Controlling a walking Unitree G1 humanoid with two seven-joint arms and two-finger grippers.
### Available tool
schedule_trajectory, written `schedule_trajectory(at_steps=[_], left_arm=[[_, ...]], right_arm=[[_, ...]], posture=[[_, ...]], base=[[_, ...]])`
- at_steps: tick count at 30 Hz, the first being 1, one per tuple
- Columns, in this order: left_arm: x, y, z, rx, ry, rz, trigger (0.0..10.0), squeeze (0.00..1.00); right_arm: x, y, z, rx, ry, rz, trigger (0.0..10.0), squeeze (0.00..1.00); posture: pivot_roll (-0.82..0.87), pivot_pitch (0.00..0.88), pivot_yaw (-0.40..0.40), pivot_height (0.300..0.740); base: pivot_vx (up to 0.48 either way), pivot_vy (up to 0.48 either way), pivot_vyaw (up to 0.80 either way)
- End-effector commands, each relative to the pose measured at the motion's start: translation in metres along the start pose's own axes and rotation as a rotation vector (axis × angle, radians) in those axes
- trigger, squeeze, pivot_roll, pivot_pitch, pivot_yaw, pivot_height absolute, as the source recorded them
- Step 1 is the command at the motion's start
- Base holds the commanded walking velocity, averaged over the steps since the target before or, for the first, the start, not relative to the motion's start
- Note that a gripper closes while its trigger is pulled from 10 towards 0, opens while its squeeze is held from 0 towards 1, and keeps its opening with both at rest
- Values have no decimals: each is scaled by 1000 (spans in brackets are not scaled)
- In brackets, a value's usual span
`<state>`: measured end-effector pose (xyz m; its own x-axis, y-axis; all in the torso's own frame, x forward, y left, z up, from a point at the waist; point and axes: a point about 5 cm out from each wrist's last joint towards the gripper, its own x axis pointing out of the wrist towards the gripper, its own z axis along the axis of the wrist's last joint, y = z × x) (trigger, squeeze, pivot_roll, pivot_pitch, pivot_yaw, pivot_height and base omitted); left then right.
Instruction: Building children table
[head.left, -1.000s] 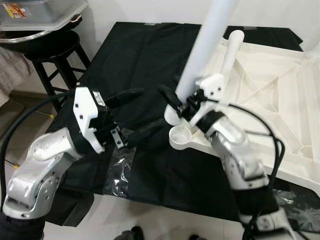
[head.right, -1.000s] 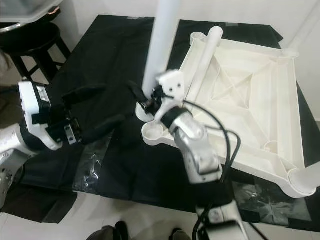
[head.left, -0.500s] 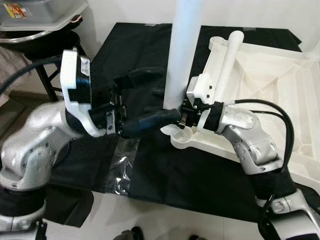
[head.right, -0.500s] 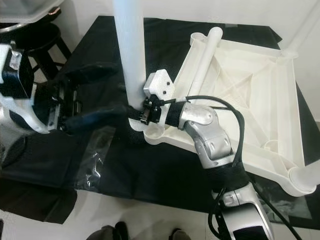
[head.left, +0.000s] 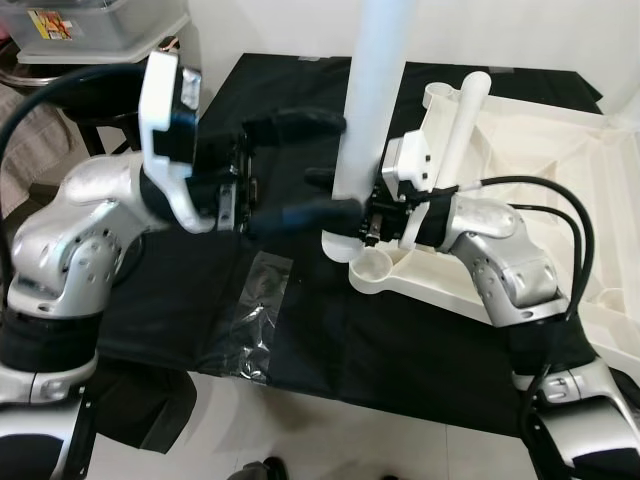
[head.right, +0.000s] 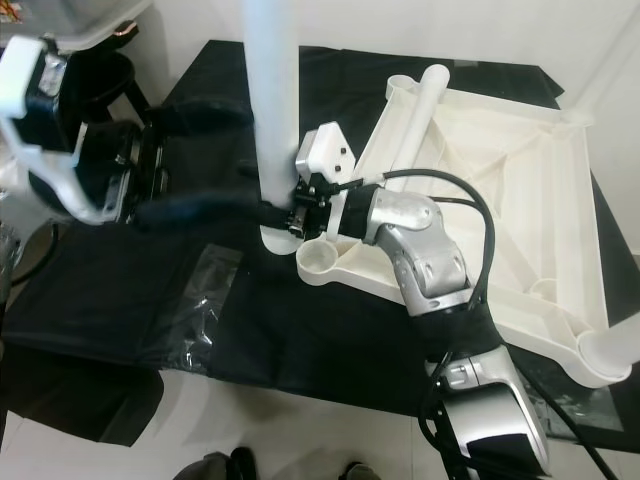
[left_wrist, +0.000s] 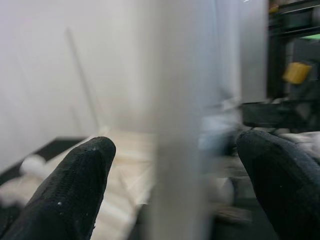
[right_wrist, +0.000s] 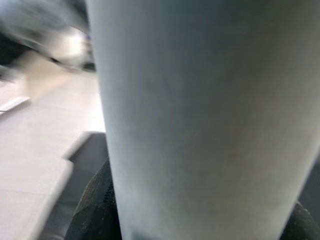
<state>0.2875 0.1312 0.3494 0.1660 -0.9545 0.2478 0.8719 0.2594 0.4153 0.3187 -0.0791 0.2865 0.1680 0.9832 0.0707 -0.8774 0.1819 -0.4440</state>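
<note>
Black cloth (head.left: 300, 330) on raised table, upturned white table top (head.right: 500, 190) lying across it. Upright white table leg (head.left: 372, 110) beside corner socket (head.left: 372, 268), pinched low by right gripper (head.left: 362, 222). Left gripper (head.left: 318, 165) spread wide around leg, not touching.

A black cloth (head.left: 300, 330) covers the supporting surface, and pale floor (head.left: 330, 440) shows past its near edge. On the cloth lies the upturned white table top (head.right: 500, 190), with 1 loose white leg (head.right: 415, 115) resting along its far-left rim. A crumpled clear plastic bag (head.left: 250, 320) lies left of the table top's near corner.
</note>
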Motion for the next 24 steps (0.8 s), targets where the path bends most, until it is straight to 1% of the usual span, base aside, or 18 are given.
schedule_trajectory(at_steps=[1, 4, 6, 9, 15, 16, 17, 18, 20, 24], left_arm=[[0, 3, -3, 10, 13, 23, 10000, 0], [-3, 9, -5, 12, 4, 69, 10000, 0], [-3, 9, -5, 11, 4, 69, 10000, 0], [0, 7, 1, -1, -33, 36, 10000, 0], [2, 7, 2, -7, -50, 17, 10000, 0], [4, 4, 3, -12, -54, -7, 0, 0], [7, -1, 5, -20, -54, -52, 0, 0], [7, -1, 5, -20, -54, -52, 0, 0], [10, -8, 8, -32, -53, -112, 0, 0], [11, -10, 8, -39, -49, -139, 0, 0]], right_arm=[[3, 2, 7, -37, -14, 36, 10000, 0], [2, 4, 5, -34, -9, 54, 10000, 0], [2, 5, 5, -34, -9, 55, 10000, 0], [2, 6, 2, -31, 1, 70, 10000, 0], [2, 6, 1, -36, 6, 80, 10000, 0], [2, 6, -2, -40, 23, 86, 10000, 0], [3, 8, -7, -48, 61, 101, 10000, 0], [3, 8, -7, -48, 61, 101, 10000, 0], [3, 9, -13, -57, 112, 120, 10000, 0], [3, 9, -16, -62, 135, 122, 10000, 0]], posture=[[20, 168, 32, 740], [20, 168, 33, 740], [20, 168, 33, 740], [19, 165, 31, 740], [20, 164, 31, 740], [23, 161, 27, 740], [26, 154, 24, 740], [26, 154, 24, 740], [26, 154, 24, 740], [24, 145, 25, 740]], base=[[0, 0, 0], [0, 0, 0], [0, 0, 0], [0, 0, 0], [0, 0, 0], [0, 0, 0], [0, 0, 0], [0, 0, 0], [0, 0, 0], [0, 0, 0]])
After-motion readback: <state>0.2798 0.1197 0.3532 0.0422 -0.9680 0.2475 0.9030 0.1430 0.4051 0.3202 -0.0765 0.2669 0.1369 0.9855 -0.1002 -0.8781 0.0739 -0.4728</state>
